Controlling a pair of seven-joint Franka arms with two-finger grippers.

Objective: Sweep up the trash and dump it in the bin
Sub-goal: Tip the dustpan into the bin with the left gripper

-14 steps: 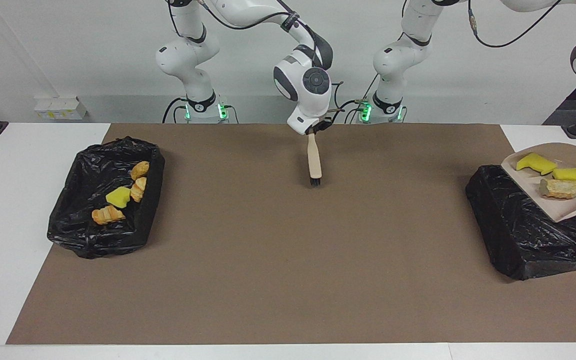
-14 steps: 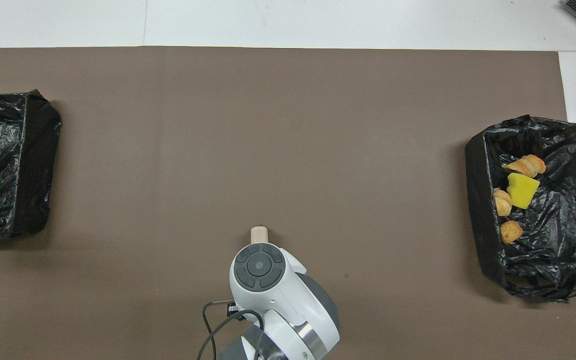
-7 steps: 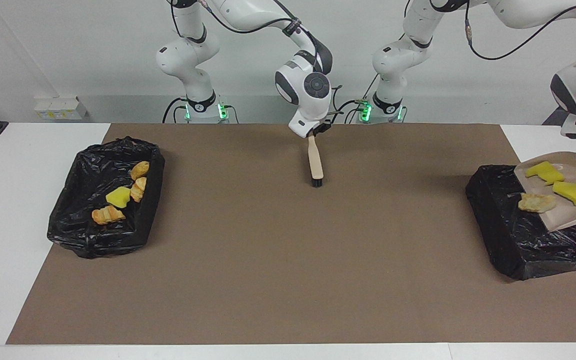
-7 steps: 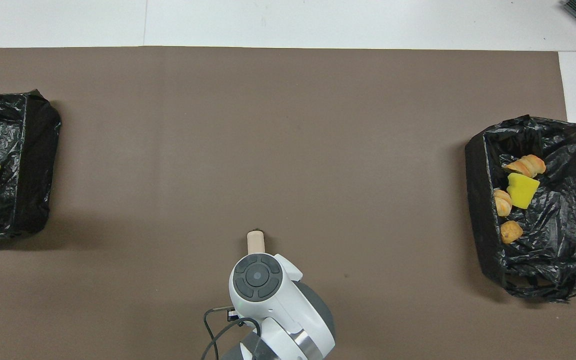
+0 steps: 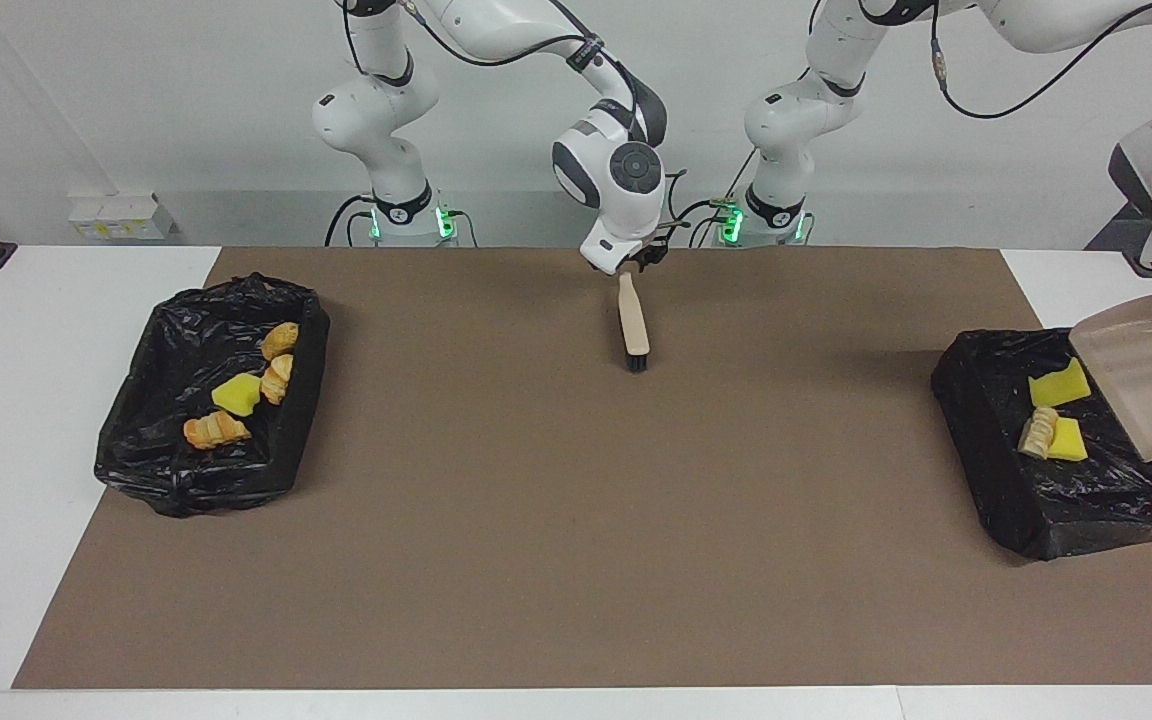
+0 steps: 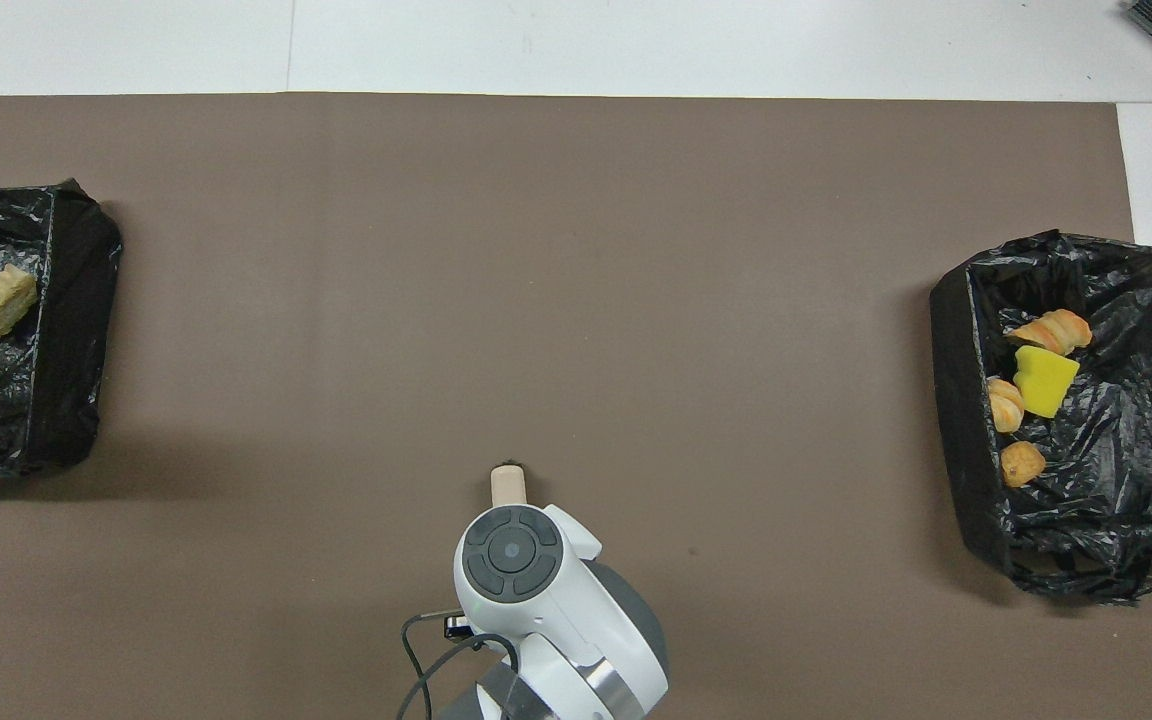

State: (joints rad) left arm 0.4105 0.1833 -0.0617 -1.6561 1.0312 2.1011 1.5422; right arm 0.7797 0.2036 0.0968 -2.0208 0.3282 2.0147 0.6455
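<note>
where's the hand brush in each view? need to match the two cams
Facing view: hand brush is held over the brown mat, top centre, in the right gripper.
Overhead view: only its tip shows, bottom centre, above the right arm's wrist.
Shared landmark: the bin holding four scraps.

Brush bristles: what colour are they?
Black, on the brush with a beige handle; clearest in the facing view.
</note>
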